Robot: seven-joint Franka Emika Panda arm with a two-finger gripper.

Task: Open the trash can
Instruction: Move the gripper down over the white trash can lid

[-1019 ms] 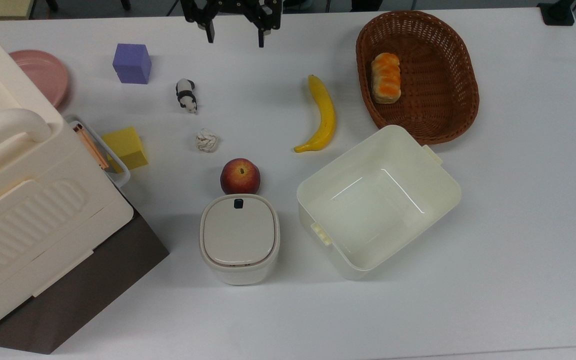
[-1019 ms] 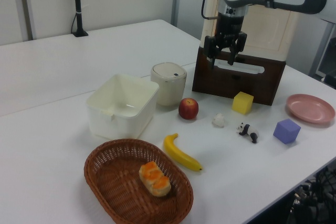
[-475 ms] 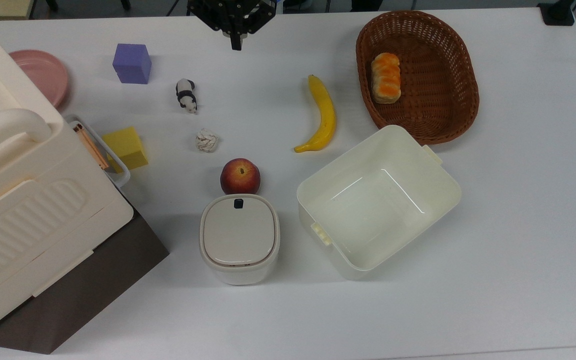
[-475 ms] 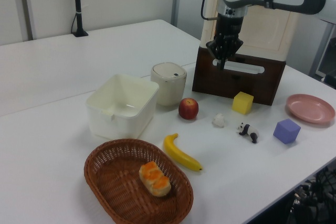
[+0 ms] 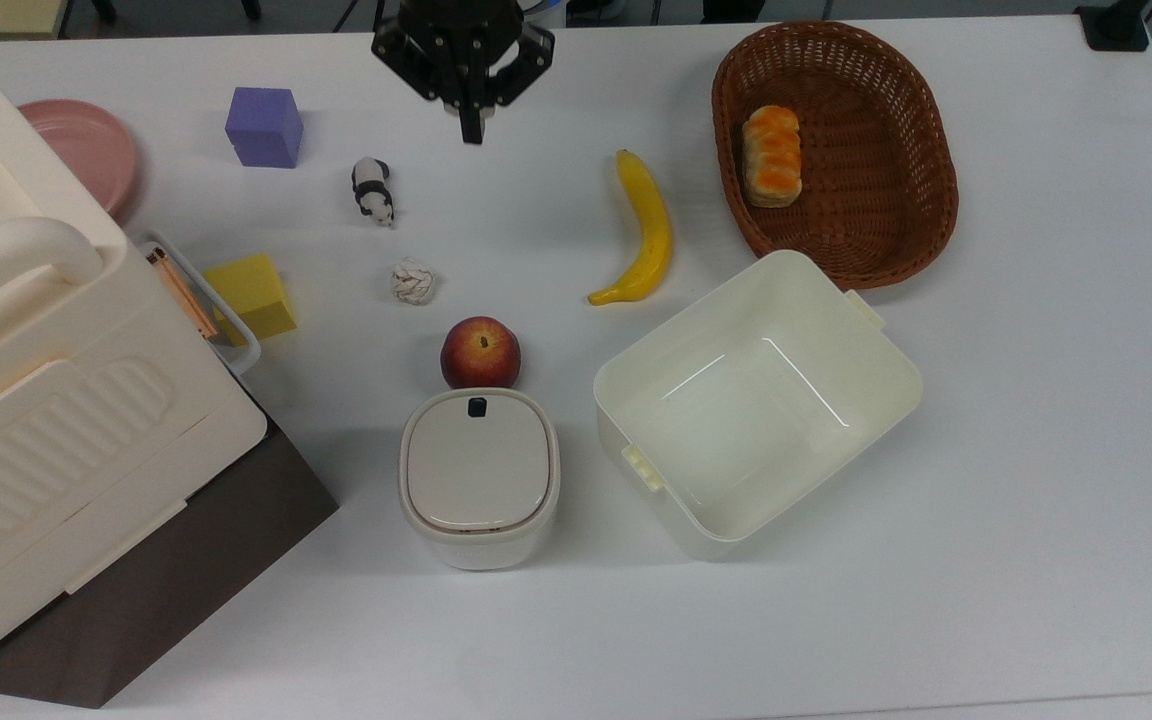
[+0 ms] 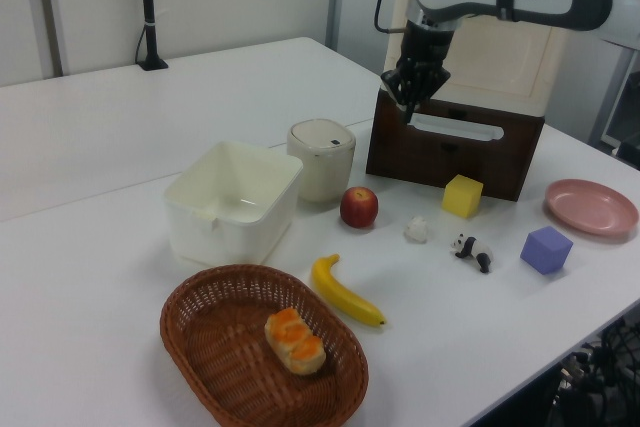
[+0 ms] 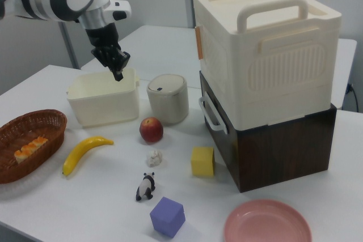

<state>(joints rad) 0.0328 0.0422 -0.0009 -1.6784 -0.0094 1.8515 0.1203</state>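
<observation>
Overhead, pincer (image 5: 472, 135) pinched together, empty, well above the table (image 5: 1016, 420)

— What do you see on your table (image 5: 1036, 560)?
— A banana (image 5: 642, 232), an apple (image 5: 480, 352), a panda figure (image 5: 373, 190), purple cube (image 5: 263, 126) and yellow cube (image 5: 250, 296).
— And the wicker basket (image 5: 911, 120)?
— You'll find a bread roll (image 5: 772, 155) inside, beside the lidless cream tub (image 5: 876, 385).

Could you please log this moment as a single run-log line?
phase: approach | pincer: shut, empty, in the air above the table | trash can: lid closed, button unpressed | apple: beside the can's button side
</observation>
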